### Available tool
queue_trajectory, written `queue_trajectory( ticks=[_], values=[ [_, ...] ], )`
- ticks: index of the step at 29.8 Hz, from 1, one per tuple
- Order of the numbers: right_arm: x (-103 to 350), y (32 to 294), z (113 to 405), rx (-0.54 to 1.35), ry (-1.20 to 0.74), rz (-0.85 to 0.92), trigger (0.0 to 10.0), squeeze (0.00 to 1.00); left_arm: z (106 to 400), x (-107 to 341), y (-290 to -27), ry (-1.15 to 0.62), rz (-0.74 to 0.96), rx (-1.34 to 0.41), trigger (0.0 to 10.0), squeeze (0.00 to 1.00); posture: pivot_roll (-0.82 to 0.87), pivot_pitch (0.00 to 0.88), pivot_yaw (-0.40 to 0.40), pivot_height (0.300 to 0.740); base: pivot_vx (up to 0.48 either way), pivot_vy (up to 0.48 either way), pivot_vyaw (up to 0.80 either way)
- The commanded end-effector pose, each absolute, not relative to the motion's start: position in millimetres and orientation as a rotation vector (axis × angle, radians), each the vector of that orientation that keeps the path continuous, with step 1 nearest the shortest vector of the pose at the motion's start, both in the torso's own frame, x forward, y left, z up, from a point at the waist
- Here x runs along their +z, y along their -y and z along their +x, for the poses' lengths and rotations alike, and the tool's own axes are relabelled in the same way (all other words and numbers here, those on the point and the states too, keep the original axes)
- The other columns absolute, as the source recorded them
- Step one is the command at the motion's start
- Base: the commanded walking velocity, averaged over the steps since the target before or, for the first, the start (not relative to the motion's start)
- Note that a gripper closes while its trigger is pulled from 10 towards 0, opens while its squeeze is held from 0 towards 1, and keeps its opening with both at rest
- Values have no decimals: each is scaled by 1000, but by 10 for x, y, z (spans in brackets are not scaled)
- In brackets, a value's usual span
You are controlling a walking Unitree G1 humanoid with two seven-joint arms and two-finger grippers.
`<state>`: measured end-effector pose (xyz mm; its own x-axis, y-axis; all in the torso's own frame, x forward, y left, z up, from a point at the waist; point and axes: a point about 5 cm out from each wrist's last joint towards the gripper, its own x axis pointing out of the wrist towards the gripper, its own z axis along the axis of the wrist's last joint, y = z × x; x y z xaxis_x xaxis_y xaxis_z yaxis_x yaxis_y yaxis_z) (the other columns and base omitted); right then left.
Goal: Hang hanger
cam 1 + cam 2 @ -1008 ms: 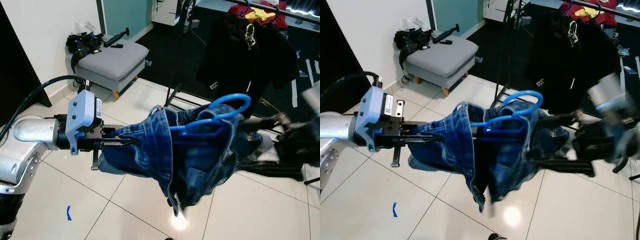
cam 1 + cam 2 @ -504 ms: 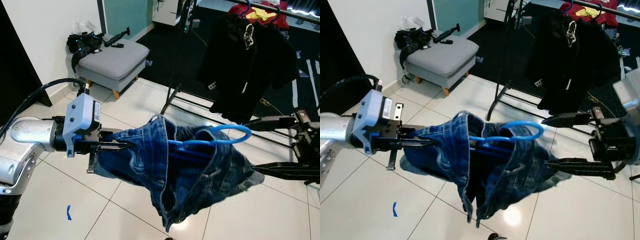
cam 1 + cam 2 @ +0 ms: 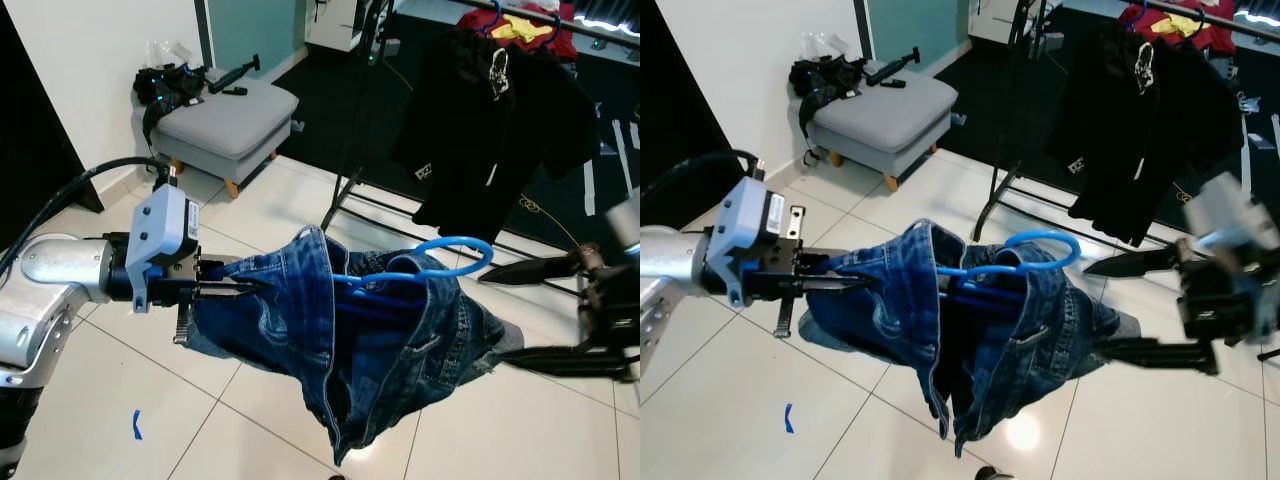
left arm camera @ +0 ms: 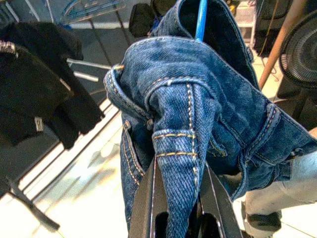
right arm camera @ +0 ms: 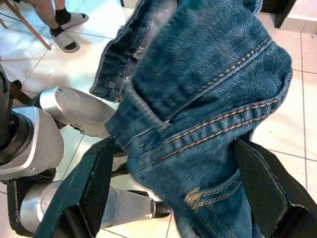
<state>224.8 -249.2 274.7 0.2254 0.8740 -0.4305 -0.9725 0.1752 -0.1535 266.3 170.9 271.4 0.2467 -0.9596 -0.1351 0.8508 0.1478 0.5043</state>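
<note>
Rough blue denim jeans [image 3: 380, 340] with orange stitching drape a smooth, glossy blue plastic hanger [image 3: 440, 262]; glossy white floor tiles [image 3: 250, 420] reflect light; matt grey cloth footstool [image 3: 225, 118].

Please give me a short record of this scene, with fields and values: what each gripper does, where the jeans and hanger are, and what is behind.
left gripper: shut on the jeans' waistband, holding it out sideways
right gripper: fingers open, spread above and below the jeans' far side
jeans: blue denim, bunched, hanging in the air between the two grippers
hanger: blue, threaded in the jeans, its hook loop sticking out on top
clothes rack: behind, black garment hanging on it
footstool: grey, by the wall
floor: white tiles
</note>
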Motion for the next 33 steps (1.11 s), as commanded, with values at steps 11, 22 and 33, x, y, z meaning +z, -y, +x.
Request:
queue_trajectory(
  ticks=[11, 22, 33],
  values=[
    [2598, 2259, 2338, 1375, -242, -451, 8039, 0, 2583, 2892, -1517, 373, 498, -1388, 10000, 0, 44, 140, -63, 740, 0, 0, 0],
    [2541, 2196, 2325, 1408, -251, -447, 0, 0, 2573, 2973, -1484, 418, 435, -1382, 10000, 0, 39, 136, -62, 740, 0, 0, 0],
    [2544, 2183, 2345, 1398, -246, -457, 0, 0, 2584, 3047, -1453, 424, 335, -1408, 10000, 0, 36, 135, -64, 740, 0, 0, 0]
  ],
)
